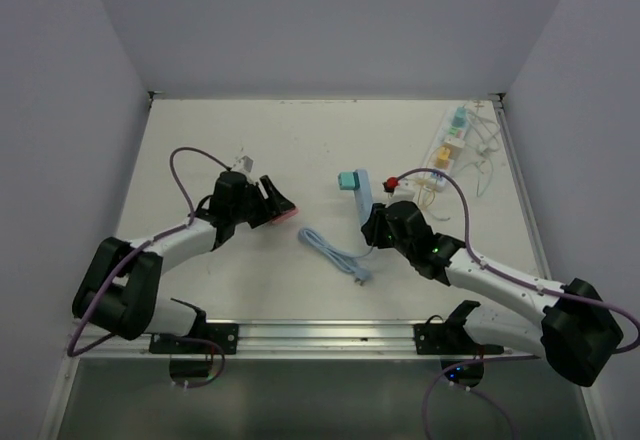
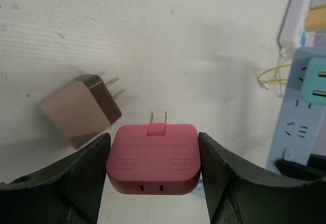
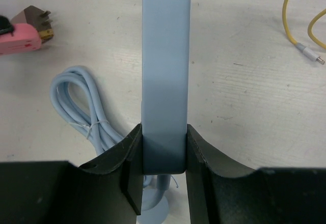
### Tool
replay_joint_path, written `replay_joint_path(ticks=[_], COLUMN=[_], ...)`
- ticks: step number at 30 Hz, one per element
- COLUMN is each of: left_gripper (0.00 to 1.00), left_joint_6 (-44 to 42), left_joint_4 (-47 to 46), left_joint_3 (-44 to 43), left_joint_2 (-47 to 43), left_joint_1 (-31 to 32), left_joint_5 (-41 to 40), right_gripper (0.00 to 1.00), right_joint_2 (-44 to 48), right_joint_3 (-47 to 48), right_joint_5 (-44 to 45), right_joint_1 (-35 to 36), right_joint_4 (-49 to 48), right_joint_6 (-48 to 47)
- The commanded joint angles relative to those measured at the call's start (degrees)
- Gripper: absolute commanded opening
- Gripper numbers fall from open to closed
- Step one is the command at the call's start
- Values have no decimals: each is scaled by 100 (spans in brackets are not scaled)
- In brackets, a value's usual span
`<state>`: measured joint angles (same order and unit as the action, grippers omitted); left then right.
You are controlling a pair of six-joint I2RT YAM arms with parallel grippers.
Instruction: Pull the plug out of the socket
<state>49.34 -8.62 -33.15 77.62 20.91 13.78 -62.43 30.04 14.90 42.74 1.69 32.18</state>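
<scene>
The pink plug (image 2: 153, 155) was gripped by its sides in the left claw (image 2: 154, 140) and held above the table (image 1: 250, 130), with both prongs bare and seated in nothing. The right claw (image 3: 163, 132) was clamped on one end of a light-blue power strip (image 3: 165, 56), at whose far end a teal adapter (image 1: 349, 180) was seen. The white socket strip (image 1: 448, 145), with its row of pastel outlets, lay by the far right edge of the table, well apart from the plug. The pull itself was therefore judged done, since the plug was free of every outlet. To which strip it belonged could not be told. Little was judged to be left: the plug was to be set down and let go, perhaps near the brown charger (image 2: 80, 109) lying loose just beyond it, and the blue strip was to be released.
</scene>
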Motion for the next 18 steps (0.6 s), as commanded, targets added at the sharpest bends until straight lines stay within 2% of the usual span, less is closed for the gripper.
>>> replay_joint_path(ticks=[1,3,5,7,8,11,12,16,18], left_gripper=[31,33,40,52,62,77,86,98,99], left_joint_6=[-592,-706,-803,-873,-917,-900,-883,-786,-619], left_joint_4=[-631,-842,-1035,-1089,-1124,-1159,-1133,-957,-861], left_joint_3=[-490,-675,-711,-737,-694,-553,-466,-280,-210], left_joint_2=[577,911,1052,1150,1132,966,800,263,-88], left_joint_1=[-34,-34,-34,-34,-34,-25,-25,53,89], left_joint_5=[-455,-551,-604,-614,-544,-438,-394,-253,-131], right_gripper=[0,0,0,0,0,0,0,0,0], right_joint_2=[100,65,21,-32,-49,-93,-93,-155,-199], right_joint_3=[169,177,204,230,265,300,309,344,371], right_joint_5=[-206,-311,-399,-513,-549,-672,-690,-821,-979], right_joint_1=[15,24,15,15,15,24,15,24,32], right_joint_4=[-336,-380,-398,-398,-381,-389,-407,-459,-538], right_joint_6=[-248,-274,-292,-344,-353,-379,-380,-371,-345])
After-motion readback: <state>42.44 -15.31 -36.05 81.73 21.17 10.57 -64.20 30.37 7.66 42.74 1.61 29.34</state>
